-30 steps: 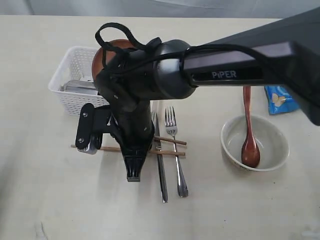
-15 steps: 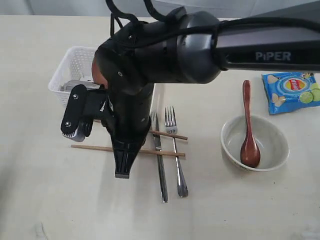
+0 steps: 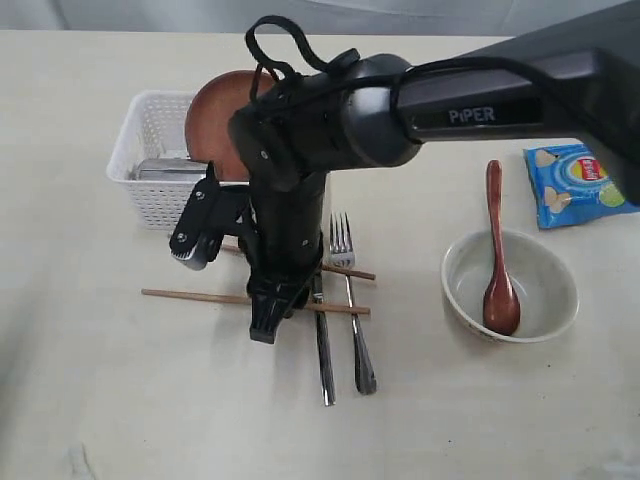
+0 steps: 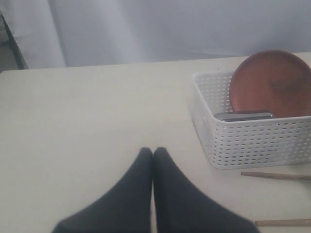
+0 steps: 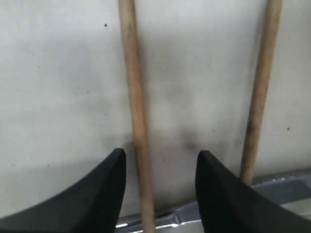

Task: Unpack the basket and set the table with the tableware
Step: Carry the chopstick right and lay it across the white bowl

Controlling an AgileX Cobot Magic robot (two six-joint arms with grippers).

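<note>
My right gripper [image 3: 266, 320] reaches across the middle and hovers low over two wooden chopsticks, the nearer [image 3: 190, 295] and the farther [image 3: 350, 271]. In the right wrist view its jaws [image 5: 160, 155] stand open, one chopstick [image 5: 136, 111] between them and the other [image 5: 260, 87] outside. The steel knife [image 3: 324, 360] and fork [image 3: 352, 310] lie under them on the table [image 3: 100, 390]. A cream bowl [image 3: 545, 290] holds the dark wooden spoon [image 3: 497, 270]. The white basket [image 3: 150, 200] holds the brown plate [image 3: 215, 125] and steel cup [image 3: 160, 170]. My left gripper [image 4: 153, 151] is shut and empty, well short of the basket [image 4: 252, 145].
A blue chip bag [image 3: 580, 185] lies at the right, beyond the bowl. The dark right arm [image 3: 480, 100] spans the scene from the right edge and hides part of the basket and knife. A pale curtain [image 4: 170, 29] backs the table's far edge.
The right gripper's jaws have gone from shut to open over the chopsticks. The arm has swung and drawn a little away from the basket, uncovering more of the plate.
</note>
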